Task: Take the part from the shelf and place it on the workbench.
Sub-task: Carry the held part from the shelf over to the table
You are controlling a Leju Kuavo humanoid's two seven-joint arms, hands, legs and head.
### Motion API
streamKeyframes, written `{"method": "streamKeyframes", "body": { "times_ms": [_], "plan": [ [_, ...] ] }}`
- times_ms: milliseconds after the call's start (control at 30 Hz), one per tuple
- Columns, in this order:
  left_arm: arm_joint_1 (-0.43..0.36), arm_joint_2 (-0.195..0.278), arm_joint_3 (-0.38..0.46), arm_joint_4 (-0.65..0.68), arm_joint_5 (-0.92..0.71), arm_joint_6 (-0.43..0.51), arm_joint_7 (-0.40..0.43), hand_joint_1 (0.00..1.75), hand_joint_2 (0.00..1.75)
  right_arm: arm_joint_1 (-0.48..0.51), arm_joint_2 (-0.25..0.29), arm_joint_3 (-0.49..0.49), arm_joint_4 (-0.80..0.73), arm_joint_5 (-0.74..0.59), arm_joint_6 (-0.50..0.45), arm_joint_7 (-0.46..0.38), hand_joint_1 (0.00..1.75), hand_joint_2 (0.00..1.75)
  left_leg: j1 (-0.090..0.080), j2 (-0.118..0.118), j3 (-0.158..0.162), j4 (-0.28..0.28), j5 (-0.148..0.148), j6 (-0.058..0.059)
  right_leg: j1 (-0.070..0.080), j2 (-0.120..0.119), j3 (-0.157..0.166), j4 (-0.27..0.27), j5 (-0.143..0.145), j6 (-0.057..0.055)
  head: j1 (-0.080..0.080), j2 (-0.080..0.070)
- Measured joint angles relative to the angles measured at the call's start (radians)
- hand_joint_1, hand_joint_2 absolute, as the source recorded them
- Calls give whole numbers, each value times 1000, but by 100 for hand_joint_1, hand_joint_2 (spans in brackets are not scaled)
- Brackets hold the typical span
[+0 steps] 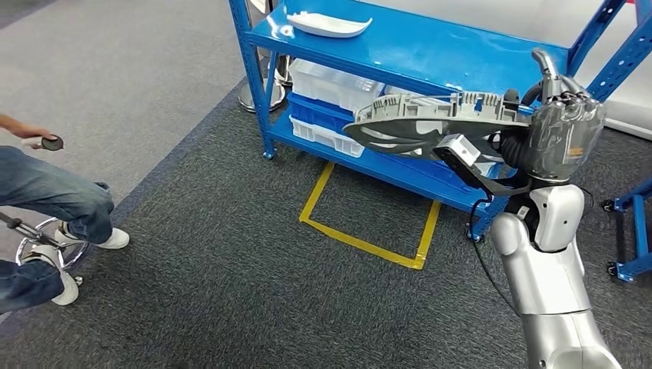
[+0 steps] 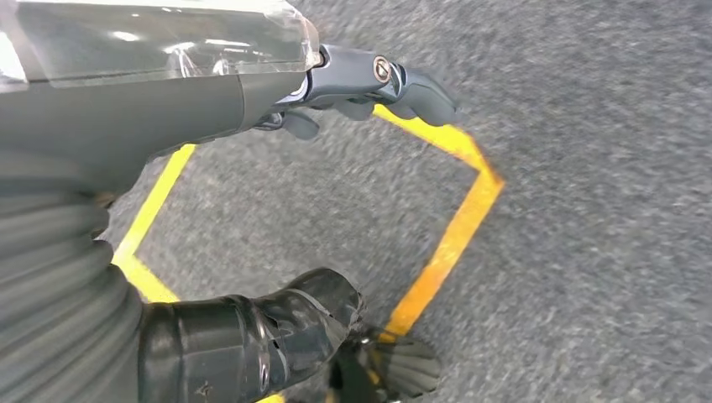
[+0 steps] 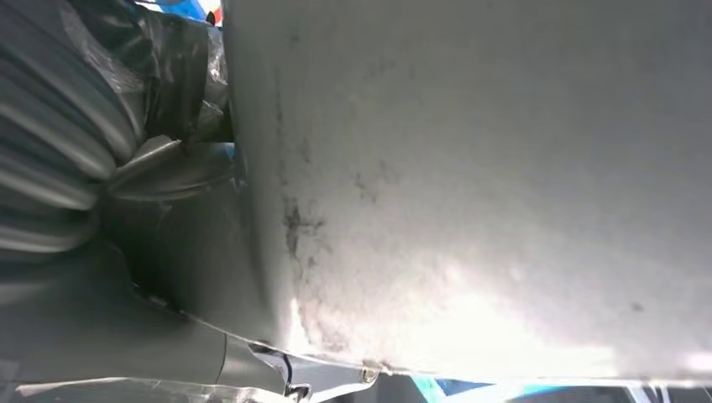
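While the right hand's fingers [image 1: 565,134] clamp the grey part [image 1: 430,121] before the blue shelf [image 1: 430,54], the left hand's fingers [image 2: 403,84] hang apart.

head: high, forward-down | left wrist: over floor tape [image 2: 458,227] | right wrist: close-up

Right arm: your right hand [image 1: 565,131] is raised, gripping the part [image 1: 430,123].
Left arm: your left hand [image 2: 252,210] hangs, fingers [image 2: 395,84] apart.

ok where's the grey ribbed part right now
In the head view the grey ribbed metal part is held by the right hand, on the right side, in front of the blue metal shelf.
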Motion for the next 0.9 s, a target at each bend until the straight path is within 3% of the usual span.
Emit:
{"method": "streamKeyframes", "body": {
  "times_ms": [67, 133, 200, 233, 300, 367, 433, 500, 567, 633, 700, 733, 800, 867, 900],
  "plan": [
    [3, 2, 0, 0, 0, -2, -1, 0, 175, 4, -18, -2, 13, -1, 8, 0, 175, 175, -4, 52, -24, 46, -35, -8, -3, -29, -3, -6, 10, -13, -4, 0],
    [2, 2, 0, 0, 0, -3, -1, 0, 175, 10, -36, -6, 22, -3, 11, 0, 175, 175, -2, 111, -72, 166, -106, -13, 2, -60, -9, -6, 14, -20, -7, 0],
    [1, 2, 0, 0, 0, -5, -2, 0, 175, 14, -49, -9, 30, -3, 11, 0, 175, 175, 2, 124, -105, 268, -148, -17, 5, -91, -15, -4, 15, -21, -7, 0],
    [2, 2, 0, 0, 0, -5, -2, 0, 175, 16, -54, -10, 34, -3, 11, 0, 175, 175, 3, 126, -96, 270, -144, -18, 6, -105, -17, -3, 16, -21, -7, 0],
    [2, 3, 0, 0, 0, -6, -2, 0, 175, 17, -60, -11, 39, -4, 11, 0, 175, 175, 1, 144, -21, 161, -94, -11, 8, -130, -18, 0, 16, -21, -7, 0],
    [-1, 5, 0, 0, 0, -6, -2, 0, 175, 17, -64, -12, 40, -4, 11, 0, 175, 175, -11, 186, 54, 33, -62, 5, 13, -153, -18, 0, 16, -18, -7, 0],
    [-4, 7, 0, 0, 0, -6, -3, 0, 175, 18, -70, -14, 42, -4, 11, 0, 175, 175, -21, 200, 69, -10, -61, 17, 17, -178, -19, -1, 19, -11, -7, 0],
    [-2, 7, 0, 0, 0, -6, -3, 0, 175, 19, -72, -15, 45, -4, 11, 0, 175, 175, -18, 177, 67, -22, -51, 28, 17, -193, -18, -3, 19, -2, -6, 0],
    [1, 7, 0, 0, 0, -6, -3, 0, 175, 19, -74, -15, 46, -4, 11, 0, 175, 175, -10, 156, 70, -40, -36, 40, 13, -150, -29, 29, -11, 6, -6, 0],
    [0, 7, 0, 0, 0, -6, -3, 0, 175, 20, -80, -16, 48, -6, 11, 0, 175, 175, -6, 135, 67, -46, -27, 47, 9, -85, -74, 135, -75, 10, -5, 0],
    [-3, 7, 0, 0, -1, -8, -3, 0, 175, 24, -85, -17, 52, -7, 11, 0, 175, 175, -6, 108, 60, -42, -23, 48, 8, -62, -120, 244, -117, 15, -4, 0],
    [-3, 6, 0, 0, -1, -8, -3, 0, 175, 27, -86, -17, 54, -7, 12, 0, 175, 175, -6, 94, 58, -39, -22, 47, 6, -59, -124, 257, -113, 17, -4, 0],
    [-1, 6, 0, 0, -1, -8, -3, 0, 175, 31, -94, -18, 56, -8, 13, 1, 175, 175, -3, 65, 51, -25, -24, 41, -1, -46, -77, 171, -54, 22, -4, 0],
    [-1, 7, 0, 0, -2, -9, -2, 0, 175, 32, -109, -22, 57, -10, 15, 1, 175, 175, -3, 38, 36, -5, -27, 31, -12, 0, -23, 60, -15, 26, -4, 0],
    [-2, 7, 0, 0, -2, -9, -2, 0, 175, 35, -119, -27, 57, -11, 18, 2, 175, 175, -2, 25, 27, 3, -26, 25, -15, 17, -12, 32, -11, 26, -4, 0]
  ]
}}
